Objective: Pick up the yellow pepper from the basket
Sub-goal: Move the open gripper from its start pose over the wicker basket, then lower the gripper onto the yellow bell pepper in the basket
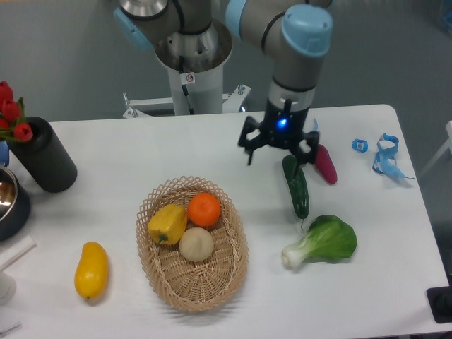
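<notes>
The yellow pepper (167, 223) is blocky and glossy and lies in the left part of the oval wicker basket (236, 272), leaning against an orange (205, 209) and a pale round vegetable (196, 244). My gripper (280, 152) hangs above the table to the upper right of the basket, well apart from the pepper. Its jaws stand spread wide, with nothing between them. A blue light glows on its body.
A green cucumber (296, 185) and a magenta vegetable (325, 164) lie just below and right of the gripper. A bok choy (325, 241) lies right of the basket. An elongated yellow fruit (92, 270) lies at its left. A black vase (46, 155) and a dark bowl (7, 201) stand at the far left.
</notes>
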Controlling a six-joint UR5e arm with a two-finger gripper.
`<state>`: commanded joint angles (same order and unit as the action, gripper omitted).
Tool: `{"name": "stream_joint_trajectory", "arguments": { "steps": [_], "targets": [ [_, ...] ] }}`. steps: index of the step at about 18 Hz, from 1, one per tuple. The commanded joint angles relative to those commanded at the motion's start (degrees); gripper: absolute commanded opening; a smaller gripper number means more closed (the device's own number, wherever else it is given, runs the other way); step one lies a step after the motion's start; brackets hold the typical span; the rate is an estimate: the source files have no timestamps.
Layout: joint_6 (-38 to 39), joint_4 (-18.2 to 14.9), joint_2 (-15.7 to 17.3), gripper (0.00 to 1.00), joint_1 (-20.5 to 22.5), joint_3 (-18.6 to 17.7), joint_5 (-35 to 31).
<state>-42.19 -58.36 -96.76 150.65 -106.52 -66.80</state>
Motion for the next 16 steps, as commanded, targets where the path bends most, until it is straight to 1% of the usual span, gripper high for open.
{"name": "stream_joint_trajectory", "arguments": {
  "steps": [4, 5, 6, 8, 9, 10, 11, 12, 14, 16],
  "targets": [
    [0.9, 0.3, -1.6, 1.0, -4.6, 0.0, 0.0],
    [0.4, 1.1, -2.6, 1.0, -5.6, -0.1, 0.1],
    [0.5, 2.7, -3.8, 1.0, -7.1, 0.0, 0.0],
    [0.4, 6.7, -5.1, 1.0, -9.0, 0.1, 0.0],
    [0.4, 7.5, -6.3, 1.0, -10.2, 0.6, 0.0],
    [0.2, 7.6, -6.9, 1.0, -11.0, 1.0, 0.0],
    [-1.7, 7.6, -7.2, 1.0, -11.7, 1.2, 0.0],
    [-5.6, 7.6, -7.5, 1.0, -12.5, 1.2, 0.0],
    [-11.0, 7.6, -8.3, 1.0, -12.8, 1.4, 0.1],
    [-12.4, 7.6, -9.1, 1.0, -14.1, 1.4, -0.1]
  ]
}}
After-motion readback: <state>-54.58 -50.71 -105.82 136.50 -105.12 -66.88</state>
